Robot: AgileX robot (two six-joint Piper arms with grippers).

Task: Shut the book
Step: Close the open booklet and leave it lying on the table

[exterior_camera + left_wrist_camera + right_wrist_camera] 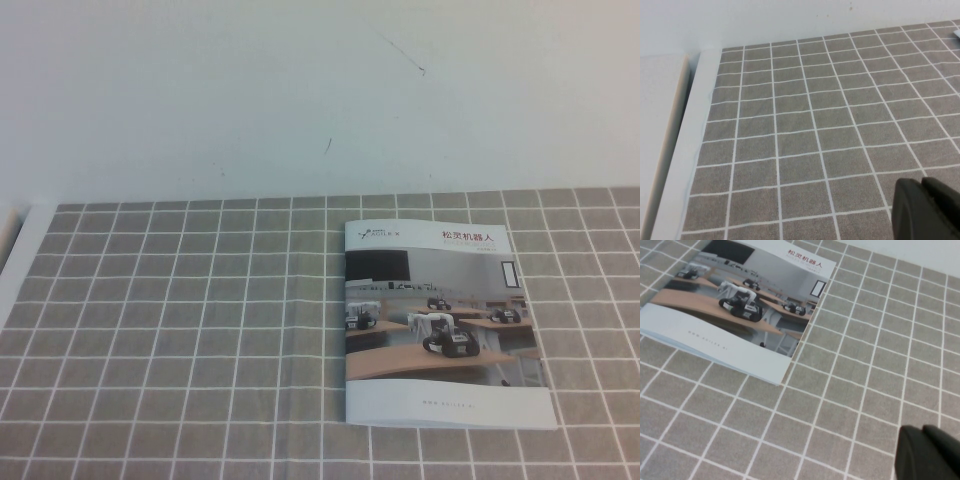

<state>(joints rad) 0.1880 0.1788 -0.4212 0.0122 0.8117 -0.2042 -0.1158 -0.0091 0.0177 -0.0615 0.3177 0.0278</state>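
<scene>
1. The book [448,325] lies closed and flat, cover up, on the checked cloth [180,330] of the desk, right of centre.
2. Its long axis runs away from me, with the title at the far edge and the spine to my left.
3. My left fingers [917,189], pressed together, hover over bare cloth near its left border.
4. My right fingers [915,434], pressed together, hover near the book's near right corner.
</scene>
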